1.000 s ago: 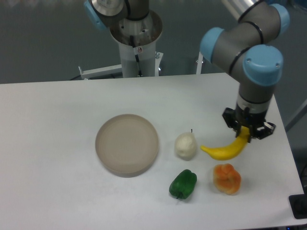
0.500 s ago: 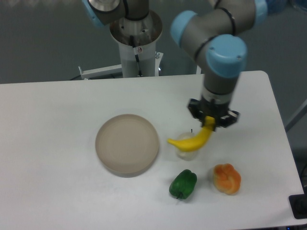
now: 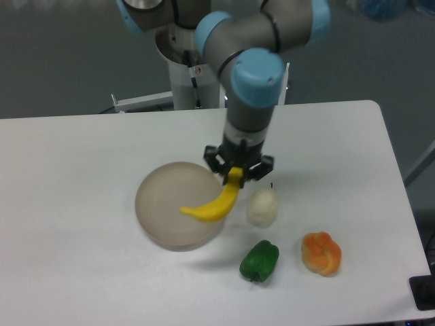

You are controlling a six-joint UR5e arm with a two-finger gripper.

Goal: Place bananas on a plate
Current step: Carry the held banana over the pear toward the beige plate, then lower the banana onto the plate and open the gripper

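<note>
The yellow banana (image 3: 212, 204) hangs in the air, curved, with its free end over the right part of the beige-grey plate (image 3: 163, 204). My gripper (image 3: 237, 174) is shut on the banana's upper end, just above the plate's right rim. The plate lies flat on the white table with nothing resting in it.
A white garlic-like toy (image 3: 262, 207) sits just right of the plate, close under the gripper. A green pepper (image 3: 259, 261) and an orange pepper (image 3: 321, 253) lie near the front edge. The robot's base column (image 3: 190, 61) stands at the back.
The arm has carried the banana leftward from the right side of the table, past the white toy, until it hangs over the plate's right side.
</note>
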